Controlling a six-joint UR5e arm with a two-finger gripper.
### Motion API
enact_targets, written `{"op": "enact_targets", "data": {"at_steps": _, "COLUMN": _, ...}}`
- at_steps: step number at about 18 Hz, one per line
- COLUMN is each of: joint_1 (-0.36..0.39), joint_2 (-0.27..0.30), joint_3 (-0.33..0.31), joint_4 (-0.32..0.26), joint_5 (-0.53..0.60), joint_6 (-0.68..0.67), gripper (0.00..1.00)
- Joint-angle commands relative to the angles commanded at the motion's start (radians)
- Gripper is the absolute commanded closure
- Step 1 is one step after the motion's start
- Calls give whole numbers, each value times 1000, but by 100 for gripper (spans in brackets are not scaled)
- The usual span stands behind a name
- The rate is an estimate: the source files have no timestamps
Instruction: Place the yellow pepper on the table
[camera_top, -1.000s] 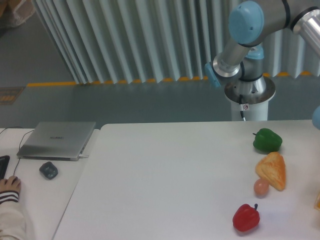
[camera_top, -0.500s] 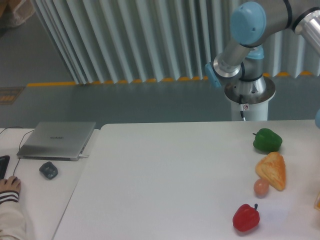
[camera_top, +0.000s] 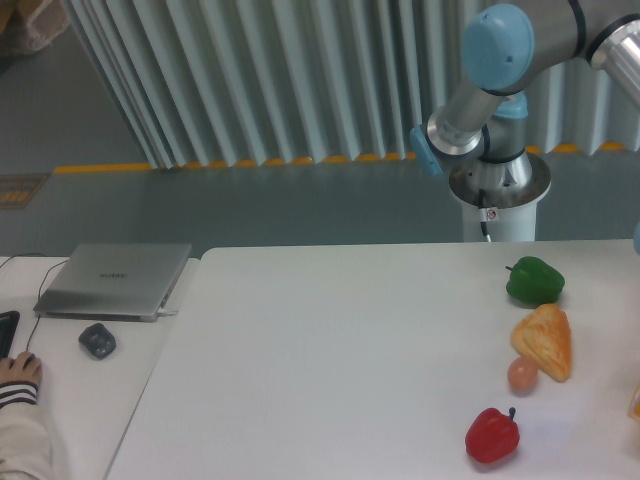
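pepper (camera_top: 534, 281) behind wedge (camera_top: 545, 340), ball (camera_top: 522, 375), another pepper (camera_top: 492, 435) on table (camera_top: 330, 370), laptop (camera_top: 115, 280) left

wall: pale ribbed panels (camera_top: 250, 80) | floor: grey (camera_top: 200, 205), yellow stripe (camera_top: 130, 166) | side desk (camera_top: 60, 380), left

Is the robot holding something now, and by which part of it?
It cannot be told: the gripper is outside the picture, and no yellow pepper is visible. Only the arm shows above the table.

The robot arm (camera_top: 480, 90) is made of shiny silver tubes with round light-blue caps at the joints, a black ring near the top, and a wide silver base (camera_top: 497, 185) with a thin black cable and a small red-and-white sticker.
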Motion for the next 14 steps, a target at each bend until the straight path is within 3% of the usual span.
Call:
{"op": "enact_targets", "data": {"at_steps": 3, "joint_1": -2, "joint_2": -2, "joint_3": -2, "joint_4": 6, "joint_5": 3, "joint_6": 0, "gripper": 0}}
{"op": "enact_targets", "data": {"at_steps": 6, "joint_1": -6, "joint_2": -9, "joint_3": -17, "joint_4": 51, "joint_5": 43, "joint_6": 0, "gripper": 0}}
{"op": "enact_targets", "data": {"at_steps": 14, "joint_1": -8, "joint_2": -9, "joint_3": -25, "joint_4": 51, "joint_5": 41, "joint_6": -11, "gripper": 0}}
